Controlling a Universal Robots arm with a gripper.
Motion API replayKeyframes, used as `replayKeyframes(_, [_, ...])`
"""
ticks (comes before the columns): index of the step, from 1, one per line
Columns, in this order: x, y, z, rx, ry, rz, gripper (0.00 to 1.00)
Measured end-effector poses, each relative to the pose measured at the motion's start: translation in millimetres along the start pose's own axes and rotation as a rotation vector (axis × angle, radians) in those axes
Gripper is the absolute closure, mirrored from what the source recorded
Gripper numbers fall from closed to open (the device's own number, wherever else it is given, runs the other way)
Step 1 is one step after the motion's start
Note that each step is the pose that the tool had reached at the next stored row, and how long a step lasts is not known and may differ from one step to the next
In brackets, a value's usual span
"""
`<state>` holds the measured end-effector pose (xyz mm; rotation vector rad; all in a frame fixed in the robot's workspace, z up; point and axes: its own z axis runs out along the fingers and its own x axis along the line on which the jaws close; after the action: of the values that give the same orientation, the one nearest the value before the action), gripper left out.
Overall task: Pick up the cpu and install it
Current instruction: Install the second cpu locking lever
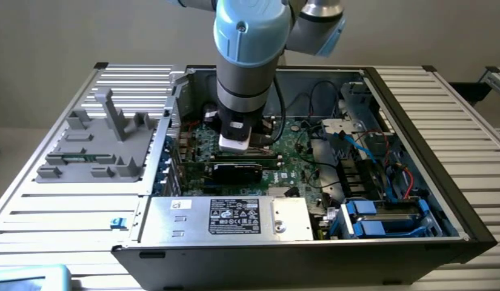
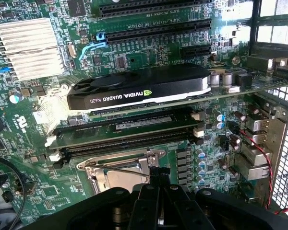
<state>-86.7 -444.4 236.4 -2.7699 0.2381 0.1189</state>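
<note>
1. Gripper (image 2: 158, 176) fingers were pressed together with no gap visible between them, forming one dark narrow tip in the wrist view.
2. Nothing could be seen pinched between the fingers. Their tip stood at the edge of the socket frame (image 2: 116, 162), but whether it touched the frame could not be told.
3. Within that metal frame lay a flat silver-grey surface that looked like the cpu (image 2: 119, 181), seated flat in the socket. Part of it was hidden behind the gripper body.
4. Beyond the socket, two long memory slots (image 2: 125, 132) ran side by side, and past them lay the black graphics card (image 2: 139, 88), lying lengthwise on the board.
5. A finned silver heatsink (image 2: 26, 48) sat further off on the green board, well apart from the socket.
6. In the exterior view, the arm (image 1: 245, 60) came down from the upper centre of the frame into the open case (image 1: 411, 121), and its lower end was over the board at the centre of the frame.
7. The graphics card (image 1: 245, 170) showed just below the arm's end in that view, with the grey power supply (image 1: 225, 215) at lower centre.
8. A grey moulded tray (image 1: 92, 145) rested on the slatted table (image 1: 56, 212) at the left of that frame, outside the case.
</note>
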Motion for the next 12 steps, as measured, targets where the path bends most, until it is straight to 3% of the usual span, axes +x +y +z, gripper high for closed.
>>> replayKeyframes(12, [-5.1,3.3,6.3,0.0013,-0.0002,0.0,0.89])
